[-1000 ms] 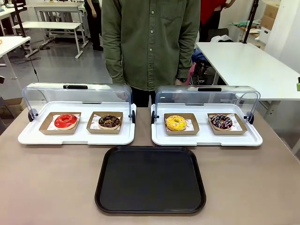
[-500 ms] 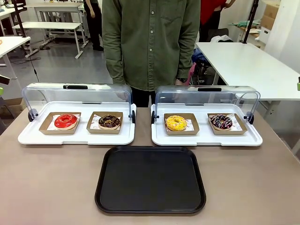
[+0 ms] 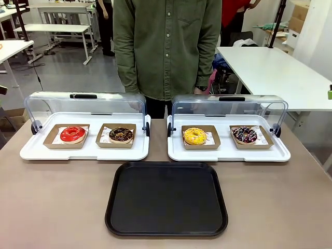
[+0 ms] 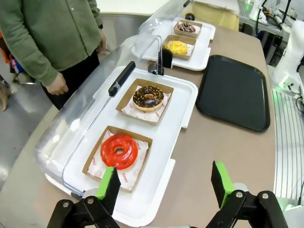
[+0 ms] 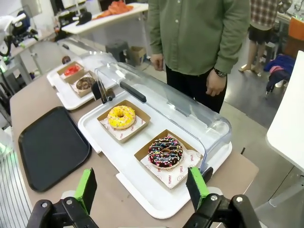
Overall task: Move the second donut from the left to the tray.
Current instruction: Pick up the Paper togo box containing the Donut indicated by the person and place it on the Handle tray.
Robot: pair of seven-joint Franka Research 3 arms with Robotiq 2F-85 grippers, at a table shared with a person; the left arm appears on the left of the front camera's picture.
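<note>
The chocolate-glazed ring donut [image 3: 121, 134] in its brown cardboard holder [image 3: 102, 142] is seen untouched on the white display tray [image 3: 83, 152], the black plastic tray [image 3: 166, 199] is bare, and the left claw [image 4: 165, 175] and right claw [image 5: 142, 185] are spread open, so nothing is judged done.

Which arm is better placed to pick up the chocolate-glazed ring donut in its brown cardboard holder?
Left. The open left hand hangs beside the white display tray holding the chocolate-glazed ring donut; the right hand hangs by the other white tray, farther off.
</note>
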